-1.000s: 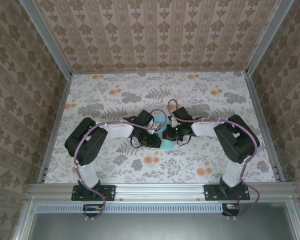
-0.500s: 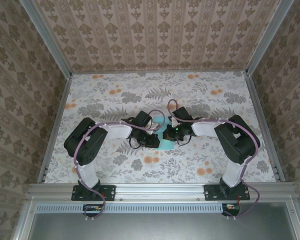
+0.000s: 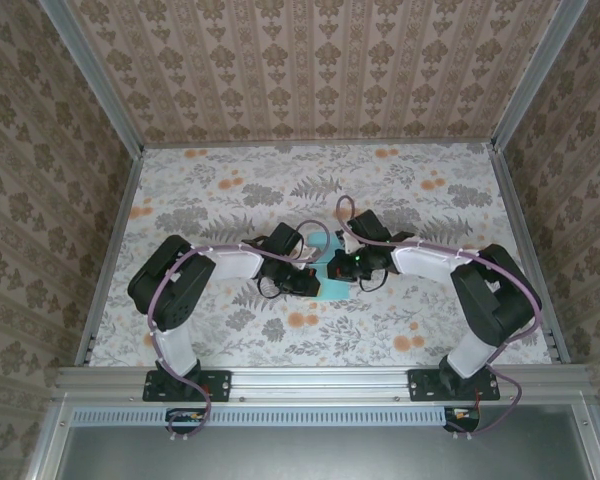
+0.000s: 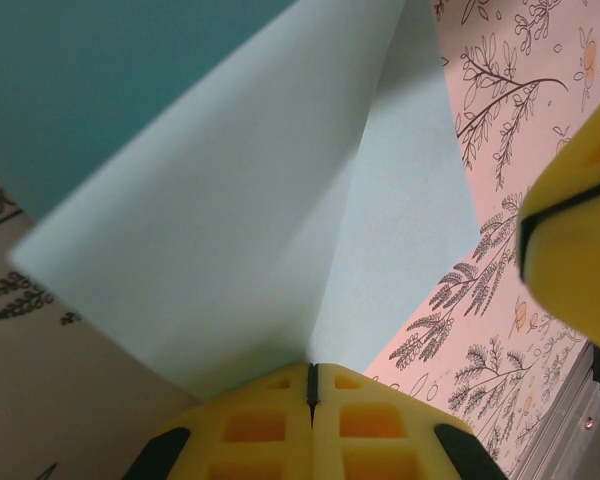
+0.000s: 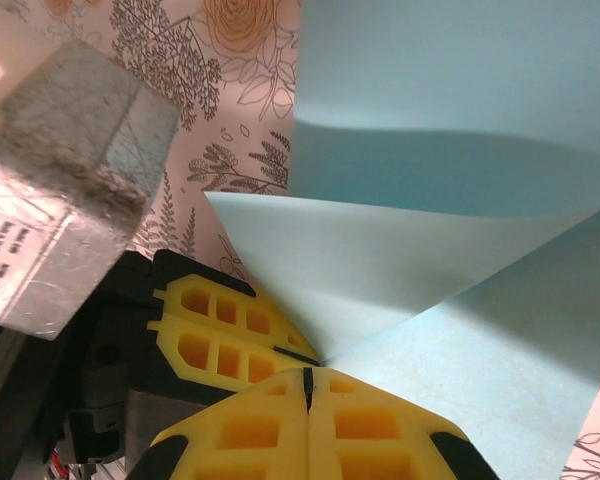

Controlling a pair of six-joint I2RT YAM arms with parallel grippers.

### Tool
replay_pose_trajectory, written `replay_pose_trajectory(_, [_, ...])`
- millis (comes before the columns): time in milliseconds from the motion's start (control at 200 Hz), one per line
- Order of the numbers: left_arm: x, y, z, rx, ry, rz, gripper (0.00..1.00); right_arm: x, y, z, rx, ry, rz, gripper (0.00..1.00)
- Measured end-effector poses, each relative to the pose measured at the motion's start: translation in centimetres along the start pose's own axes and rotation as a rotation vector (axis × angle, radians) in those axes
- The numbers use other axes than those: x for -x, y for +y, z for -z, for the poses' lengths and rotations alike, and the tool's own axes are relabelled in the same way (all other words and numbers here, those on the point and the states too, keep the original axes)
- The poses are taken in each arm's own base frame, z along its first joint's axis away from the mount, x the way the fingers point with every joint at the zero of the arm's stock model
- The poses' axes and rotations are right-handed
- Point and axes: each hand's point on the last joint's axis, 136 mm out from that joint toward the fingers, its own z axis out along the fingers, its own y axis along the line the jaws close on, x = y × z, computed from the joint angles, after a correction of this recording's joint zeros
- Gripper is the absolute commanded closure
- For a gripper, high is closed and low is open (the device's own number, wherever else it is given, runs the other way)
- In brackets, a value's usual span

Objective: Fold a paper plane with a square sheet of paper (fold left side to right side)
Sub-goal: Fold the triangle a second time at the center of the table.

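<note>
Over the bench (image 3: 230, 190), the left claw (image 4: 311, 378) alone pinches the blue sheet (image 4: 230, 230), which is raised and bent. The side fold seems only begun; no flat crease or plane yet

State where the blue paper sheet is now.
The sheet is central on the table in the top view, clamped by the left gripper.

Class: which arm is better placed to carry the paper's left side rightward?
Probably left: the left pincer is shut on the paper at its left; the right pincer holds no paper.
</note>
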Motion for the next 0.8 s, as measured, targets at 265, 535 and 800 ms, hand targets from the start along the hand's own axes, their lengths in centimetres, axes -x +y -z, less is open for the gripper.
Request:
replay_pose_trajectory(265, [0.0, 0.0, 0.0, 0.000, 0.000, 0.000, 1.00, -0.4, 0.3, -1.8, -0.013, 0.045, 0.008, 1.00])
replay_pose_trajectory(535, [0.0, 0.0, 0.0, 0.000, 0.000, 0.000, 1.00, -0.2, -0.1, -2.7, -0.024, 0.062, -0.001, 1.00])
replay_pose_trajectory(800, [0.0, 0.0, 0.0, 0.001, 0.000, 0.000, 1.00, -0.2, -0.5, -3.2, -0.036, 0.074, 0.001, 1.00])
